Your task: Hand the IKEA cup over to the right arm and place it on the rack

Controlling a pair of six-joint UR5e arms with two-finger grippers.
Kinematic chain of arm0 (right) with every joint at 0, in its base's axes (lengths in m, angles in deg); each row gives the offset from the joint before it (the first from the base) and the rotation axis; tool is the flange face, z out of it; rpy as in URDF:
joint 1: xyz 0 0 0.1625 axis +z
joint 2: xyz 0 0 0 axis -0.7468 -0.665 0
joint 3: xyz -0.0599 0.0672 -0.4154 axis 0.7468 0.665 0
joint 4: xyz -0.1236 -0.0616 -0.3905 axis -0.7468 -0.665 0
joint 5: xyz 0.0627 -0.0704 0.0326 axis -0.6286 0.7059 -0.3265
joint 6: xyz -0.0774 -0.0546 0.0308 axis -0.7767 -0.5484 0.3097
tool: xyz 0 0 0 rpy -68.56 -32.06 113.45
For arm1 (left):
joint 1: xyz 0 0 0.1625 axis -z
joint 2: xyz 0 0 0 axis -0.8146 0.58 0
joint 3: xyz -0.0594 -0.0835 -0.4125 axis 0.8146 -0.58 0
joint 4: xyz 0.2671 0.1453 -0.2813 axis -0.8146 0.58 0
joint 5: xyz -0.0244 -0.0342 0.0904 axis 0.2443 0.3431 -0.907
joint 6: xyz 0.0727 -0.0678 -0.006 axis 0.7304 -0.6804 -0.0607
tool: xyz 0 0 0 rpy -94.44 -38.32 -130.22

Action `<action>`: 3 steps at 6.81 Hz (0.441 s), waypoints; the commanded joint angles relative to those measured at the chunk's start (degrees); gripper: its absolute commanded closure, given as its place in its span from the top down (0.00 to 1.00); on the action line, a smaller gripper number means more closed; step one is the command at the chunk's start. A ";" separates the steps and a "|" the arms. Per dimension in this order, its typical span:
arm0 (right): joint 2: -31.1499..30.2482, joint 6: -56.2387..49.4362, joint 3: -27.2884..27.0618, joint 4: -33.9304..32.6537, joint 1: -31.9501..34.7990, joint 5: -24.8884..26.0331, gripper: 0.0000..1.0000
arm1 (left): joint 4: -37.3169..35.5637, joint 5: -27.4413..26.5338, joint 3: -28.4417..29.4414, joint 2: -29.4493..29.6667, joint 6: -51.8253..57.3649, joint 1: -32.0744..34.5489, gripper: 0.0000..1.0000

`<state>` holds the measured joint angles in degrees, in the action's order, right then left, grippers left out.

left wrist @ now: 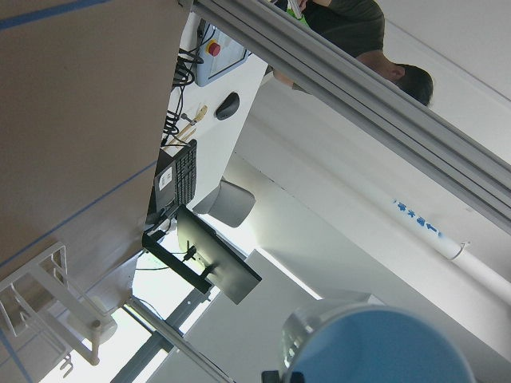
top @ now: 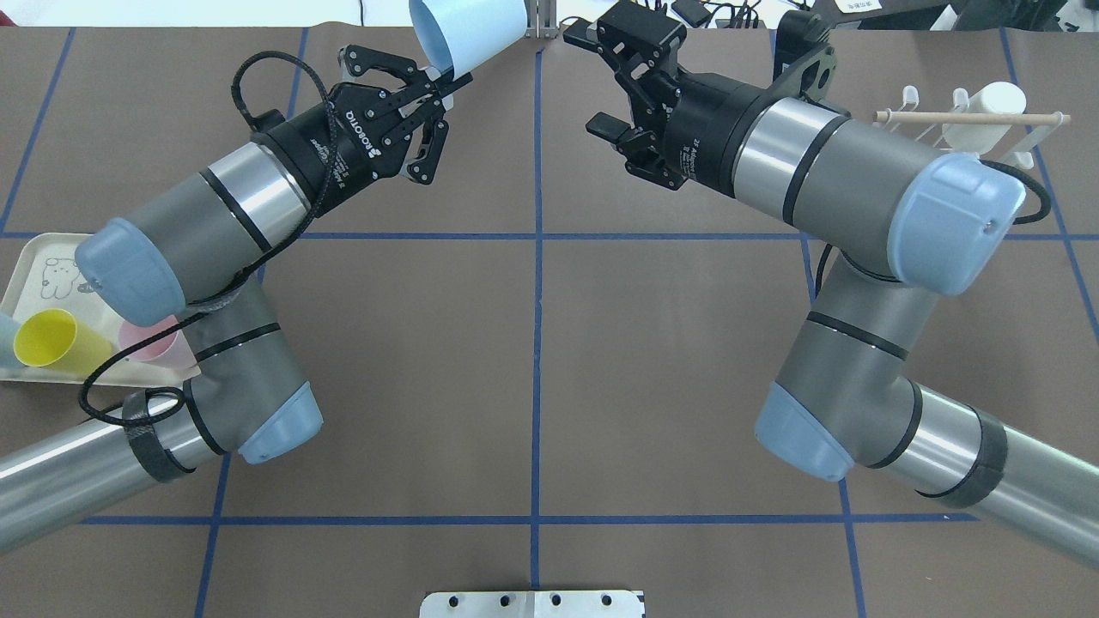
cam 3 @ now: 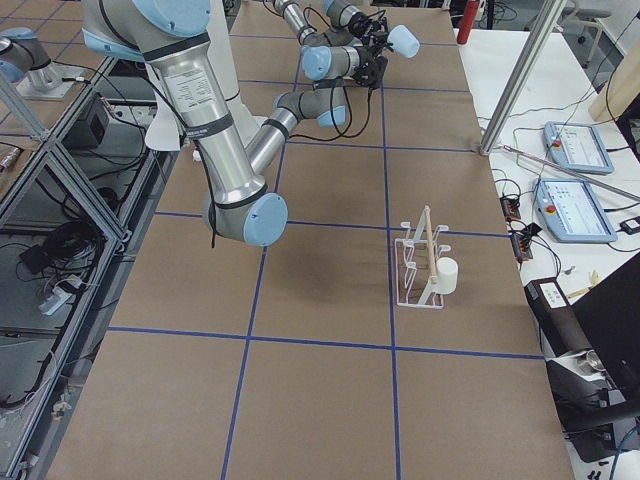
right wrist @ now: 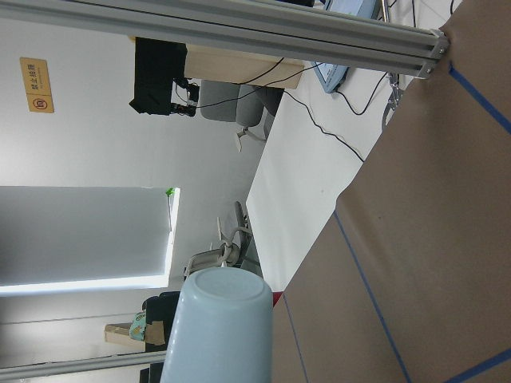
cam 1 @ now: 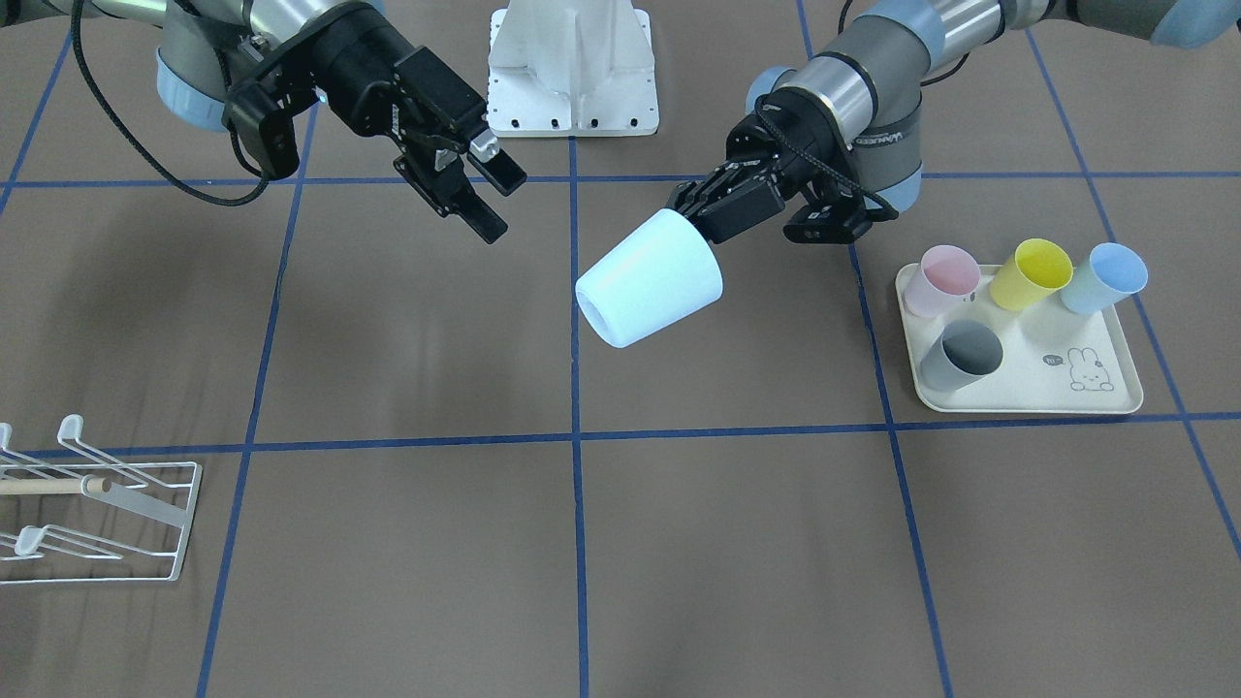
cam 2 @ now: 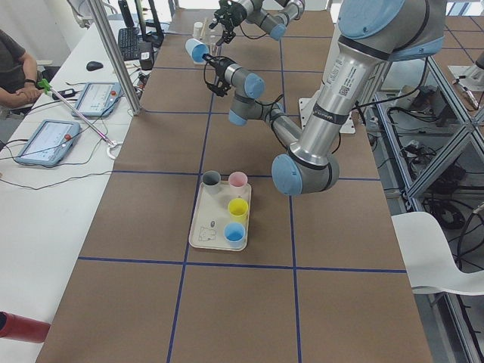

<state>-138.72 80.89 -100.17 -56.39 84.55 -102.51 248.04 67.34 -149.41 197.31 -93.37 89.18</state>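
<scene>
The brown surface (cam 1: 407, 330), gridded with blue tape (cam 1: 576, 388), borders a white desk (cam 2: 38, 197) carrying tablets (cam 2: 45, 142). The white wire rack (cam 1: 97, 504) with its wooden dowel (cam 1: 39, 487) stands far right. The pale blue, tapered IKEA cup (cam 1: 650, 279) hangs tilted above the centre, its rim pinched by the left end effector (cam 1: 690, 211). The right end effector (cam 1: 496, 199), fingers spread, is near the cup but not touching it.
</scene>
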 commanded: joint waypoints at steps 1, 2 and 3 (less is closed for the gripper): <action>0.13 0.03 0.06 -0.05 -1.16 0.76 1.00 | 0.06 -2.58 0.15 1.08 0.01 -2.71 0.00; 0.22 0.03 0.49 -0.05 -1.25 0.76 1.00 | -0.20 -2.94 0.23 1.87 0.01 -3.07 0.00; 0.31 0.03 0.76 -0.05 -1.43 0.76 1.00 | -0.29 -3.03 0.23 2.31 0.10 -4.12 0.00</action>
<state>-138.50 80.92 -99.74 -56.43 83.33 -101.77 247.91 64.61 -149.20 199.02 -93.35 86.08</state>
